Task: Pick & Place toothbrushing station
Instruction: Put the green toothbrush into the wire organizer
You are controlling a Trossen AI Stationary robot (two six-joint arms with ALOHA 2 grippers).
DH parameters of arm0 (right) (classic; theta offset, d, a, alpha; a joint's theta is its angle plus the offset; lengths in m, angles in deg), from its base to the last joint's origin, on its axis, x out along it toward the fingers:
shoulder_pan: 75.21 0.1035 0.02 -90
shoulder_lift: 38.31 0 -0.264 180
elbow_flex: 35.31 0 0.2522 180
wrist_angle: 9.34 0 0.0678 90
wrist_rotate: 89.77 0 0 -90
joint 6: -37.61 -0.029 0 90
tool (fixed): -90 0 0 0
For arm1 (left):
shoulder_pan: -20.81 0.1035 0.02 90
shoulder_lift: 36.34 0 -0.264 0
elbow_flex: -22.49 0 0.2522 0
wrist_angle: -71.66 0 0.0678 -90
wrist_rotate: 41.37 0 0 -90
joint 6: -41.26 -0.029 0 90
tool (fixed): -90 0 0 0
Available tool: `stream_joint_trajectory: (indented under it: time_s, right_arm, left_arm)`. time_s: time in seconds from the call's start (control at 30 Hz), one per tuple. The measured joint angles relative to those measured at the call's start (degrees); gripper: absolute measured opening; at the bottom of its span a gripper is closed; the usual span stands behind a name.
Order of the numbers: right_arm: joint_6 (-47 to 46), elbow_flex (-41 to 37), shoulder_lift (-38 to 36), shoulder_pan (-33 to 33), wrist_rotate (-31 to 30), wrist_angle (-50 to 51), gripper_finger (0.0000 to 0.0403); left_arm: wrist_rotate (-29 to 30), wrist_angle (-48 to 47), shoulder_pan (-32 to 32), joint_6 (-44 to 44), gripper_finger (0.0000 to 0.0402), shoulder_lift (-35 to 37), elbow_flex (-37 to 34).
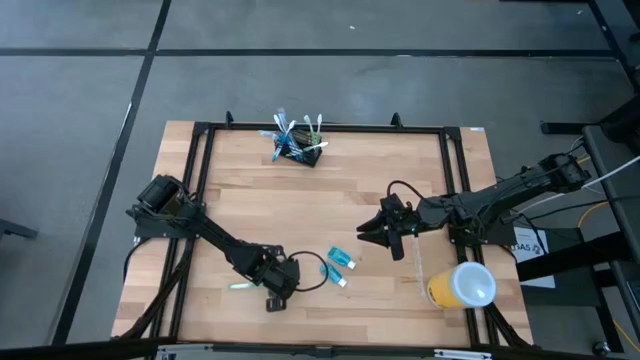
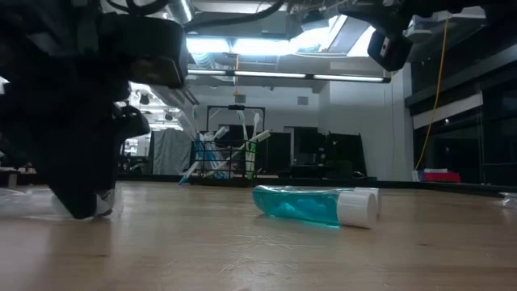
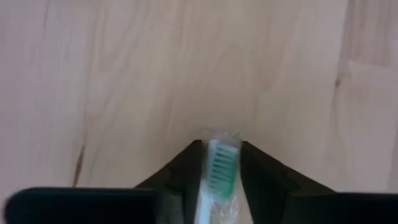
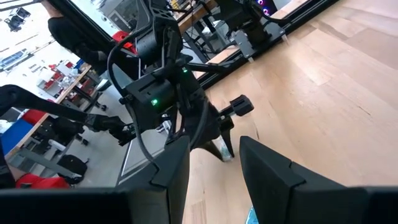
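Observation:
A wrapped toothbrush (image 1: 241, 286) lies flat on the wooden table near its front left. My left gripper (image 1: 277, 291) points steeply down over its head end. In the left wrist view, the green-bristled head (image 3: 219, 171), inside clear wrap, fills the gap between my open fingers. The toothbrushing station (image 1: 299, 148), a low black mesh holder with several brushes standing in it, sits at the far edge. My right gripper (image 1: 385, 232) hangs open above the table's right half, holding nothing. My left gripper comes from above, slanting, with one finger (image 3: 186, 168) on each side of the toothbrush's wrapped head (image 3: 221, 140), which lies on the table. The fingers run along the brush. Whether they touch the wrap, I cannot tell.
A teal toothpaste tube with a white cap (image 1: 340, 262) lies just right of my left gripper. A yellow cup with a white lid (image 1: 462, 286) lies at the front right. A black frame (image 1: 330, 127) borders the table.

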Motion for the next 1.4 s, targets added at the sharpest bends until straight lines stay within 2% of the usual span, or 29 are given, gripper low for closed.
stream_joint_trajectory:
  time_s: [0.17, 0.3, 0.4, 0.5, 0.73, 0.9, 1.0, 1.07, 1.23, 1.4]
  right_arm:
    - [-1.0, 0.0, 0.0, 0.0, 0.0, 0.0, 0.0144]
    - [-1.5, 0.0, 0.0, 0.0, 0.0, 0.0, 0.0144]
    - [-1.5, 0.0, 0.0, 0.0, -0.4, 0.0, 0.0144]
    - [-1.5, 0.0, 0.0, 0.0, -0.6, -0.3, 0.0144]
    - [-0.9, 0.0, -0.1, 0.0, -2.3, -1.4, 0.0144]
    - [0.5, 0.0, -0.1, 0.0, -3.5, -2.0, 0.0144]
    - [1.3, 0.0, -0.1, 0.0, -3.8, -2.2, 0.0144]
    - [1.6, 0.0, -0.1, 0.0, -4.9, -2.2, 0.0144]
    - [1.6, 0.0, -0.1, 0.0, -5.2, -2.7, 0.0144]
    - [1.4, 0.0, -0.1, 0.0, -5.1, -2.7, 0.0144]
  left_arm:
    - [2.5, -0.3, 0.3, 0.6, 0.0017, 0.2, -0.1]
    - [8.0, 0.1, 1.4, 1.4, 0.0003, 2.1, -0.1]
    - [14.5, -0.1, 2.7, 1.7, 0.0002, 5.0, -0.1]
    - [24.8, -0.5, 4.6, 2.0, 0.0002, 9.7, -0.1]
    - [58.7, -4.3, 10.6, 3.7, 0.0002, 25.5, -0.5]
    - [72.2, -3.8, 14.9, 0.0, 0.0002, 31.9, -1.8]
    - [79.7, -2.9, 16.9, 4.7, 0.0001, 33.1, -3.5]
    - [82.8, -2.9, 18.7, 12.0, 0.0001, 33.4, -5.6]
    - [83.9, -2.8, 22.2, 27.7, 0.0001, 32.8, -11.3]
    - [83.2, -1.9, 23.5, 30.7, 0.0001, 32.7, -13.1]
